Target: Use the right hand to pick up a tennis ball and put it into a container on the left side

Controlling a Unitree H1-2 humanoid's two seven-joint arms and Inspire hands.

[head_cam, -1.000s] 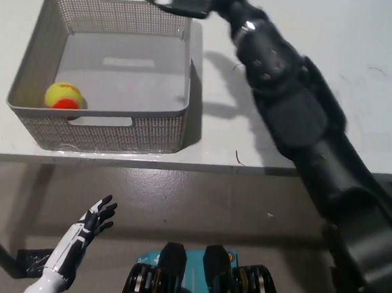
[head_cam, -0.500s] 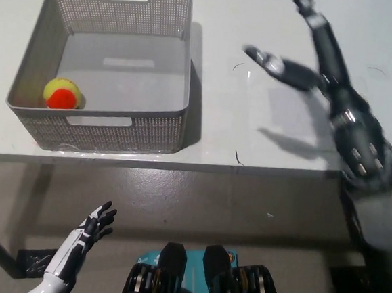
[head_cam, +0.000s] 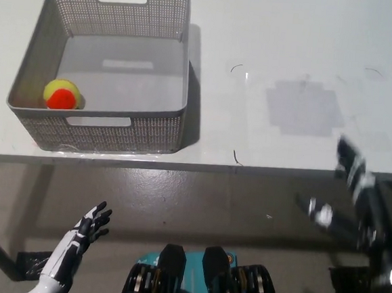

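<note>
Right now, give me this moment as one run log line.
tennis ball: in basket, front left | right robot hand: blurred, empty, low right | left robot hand: open, resting below table

Basket (head_cam: 126, 131): we see pale grey, its walls patterned with fine perforations, the floor plain.
Tennis ball (head_cam: 62, 95): we see yellow-green with an orange-red patch.
Table (head_cam: 285, 52): we see white, with one duller grey square patch and a few thin dark marks.
Floor (head_cam: 198, 201): we see brownish grey.
Left hand (head_cam: 84, 229): white with black fingers.
Right hand (head_cam: 355, 193): black with whitish spots, blurred.
</note>
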